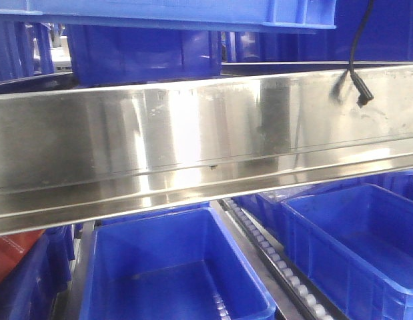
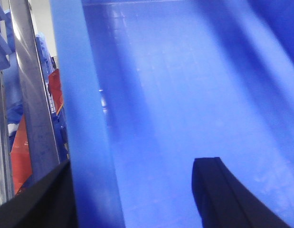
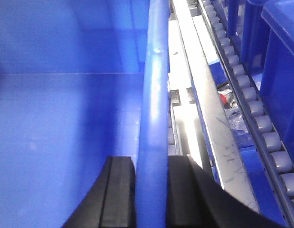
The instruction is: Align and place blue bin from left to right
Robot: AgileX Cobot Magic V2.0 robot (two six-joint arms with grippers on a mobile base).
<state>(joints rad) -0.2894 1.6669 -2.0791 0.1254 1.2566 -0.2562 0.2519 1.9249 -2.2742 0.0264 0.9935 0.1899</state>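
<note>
Each arm takes one long side of the blue bin (image 3: 52, 118), probably so that the wide crate can be carried level and steered square to its row.

In the right wrist view, the right gripper (image 3: 150, 159) straddles the bin's thick rim (image 3: 154, 71). Its black fingers (image 3: 119, 190) press against both faces, pinching the wall. A roller track (image 3: 253, 114) runs just to the right of that wall, toward the right edge of the frame, likely the lane that sets the line to match.

In the left wrist view, the left gripper (image 2: 137, 161) sits astride the opposite wall. Its outer finger is at the lower left beside the rim, and its inner finger stands clear over the floor. The claw is spread, so it brackets the wall without clamping it.

The bin is bright blue plastic with a smooth, flat, empty base, plain inner walls and a rounded glossy rim. It fills most of both wrist frames.

In the front view, a steel beam (image 1: 193, 133) crosses mid-frame. An open crate (image 1: 173, 267) sits at lower centre, another (image 1: 353, 240) at lower right. Neither arm shows there, so which crate is the held one cannot be told.
</note>
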